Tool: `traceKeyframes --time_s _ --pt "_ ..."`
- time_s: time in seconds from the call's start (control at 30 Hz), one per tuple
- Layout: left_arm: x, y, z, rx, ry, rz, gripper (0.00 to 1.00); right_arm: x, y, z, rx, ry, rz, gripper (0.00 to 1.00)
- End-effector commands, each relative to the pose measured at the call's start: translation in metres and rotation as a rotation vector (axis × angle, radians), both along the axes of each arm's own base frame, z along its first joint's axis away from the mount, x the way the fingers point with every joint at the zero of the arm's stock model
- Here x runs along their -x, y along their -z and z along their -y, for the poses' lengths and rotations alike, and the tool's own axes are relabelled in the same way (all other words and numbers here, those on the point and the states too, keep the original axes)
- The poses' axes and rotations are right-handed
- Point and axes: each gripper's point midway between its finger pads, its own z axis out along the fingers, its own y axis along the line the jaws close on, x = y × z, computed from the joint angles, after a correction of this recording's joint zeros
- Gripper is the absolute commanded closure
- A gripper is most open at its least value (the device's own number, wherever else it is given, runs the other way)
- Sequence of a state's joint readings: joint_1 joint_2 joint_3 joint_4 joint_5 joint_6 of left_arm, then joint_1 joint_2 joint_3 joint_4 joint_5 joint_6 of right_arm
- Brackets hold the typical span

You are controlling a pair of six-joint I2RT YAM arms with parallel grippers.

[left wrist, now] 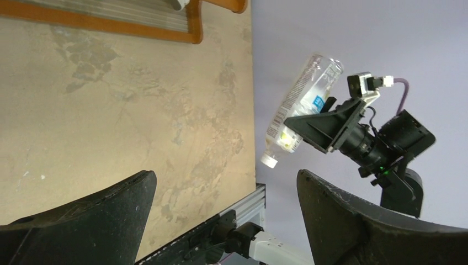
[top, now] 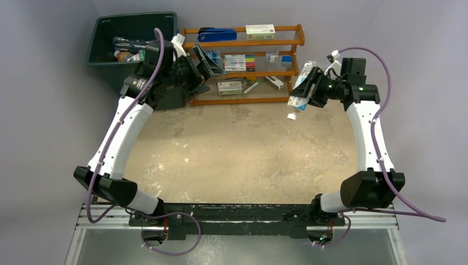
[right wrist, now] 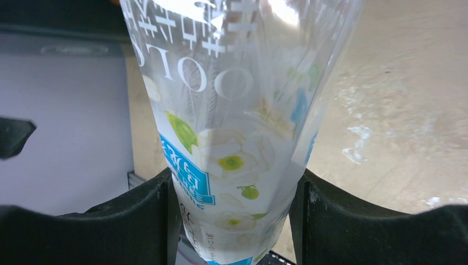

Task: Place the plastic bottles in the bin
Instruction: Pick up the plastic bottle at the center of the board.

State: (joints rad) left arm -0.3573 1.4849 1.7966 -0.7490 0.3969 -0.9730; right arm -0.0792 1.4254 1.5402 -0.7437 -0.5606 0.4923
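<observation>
Currently the right tool (top: 305,91) is clamped on a clear bottle (top: 298,101), with one black finger (right wrist: 138,221) pressed to each side of its body. The right wrist view shows the bottle filling the gap between the fingers; its film label (right wrist: 221,165) has white flowers, small green fruit and a blue patch with white print. The bottle is tilted, with its white cap (top: 291,116) lowest and pointing down toward the middle of the worktop (top: 237,154), while its base points up and away toward the far wall. It hangs in the air over the far right part of the worktop, just in front of the right end of the wooden rack (top: 248,43). The left wrist view shows it held apart from the surface.

The left tool (left wrist: 225,182) has its fingers spread wide, and nothing is held between them. From above, it sits at the far left in front of the rack's left end, just beside the bin (top: 105,33).

The bin is dark green and stands in the far left corner, left of the rack. Several bottles (top: 129,54) lie inside it, partly hidden by the left arm. The held bottle is well apart from the bin, with the whole width of the rack between them.

The rack's shelves carry a blue stapler (top: 216,35), small boxes and a row of markers (top: 239,58).
</observation>
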Motion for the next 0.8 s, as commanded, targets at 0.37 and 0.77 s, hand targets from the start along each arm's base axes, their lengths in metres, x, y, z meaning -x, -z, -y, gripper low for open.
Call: traceKeyframes --time_s 0.37,0.77 --pt "0.010 -0.015 -0.012 0.044 -0.086 0.012 0.01 0.038 -0.037 -0.098 -0.101 -0.416 0.121 0.58" --pt "0.015 -0.024 -0.009 0.075 -0.061 0.039 0.01 0.038 -0.059 -0.140 -0.176 -0.565 0.163 0.57"
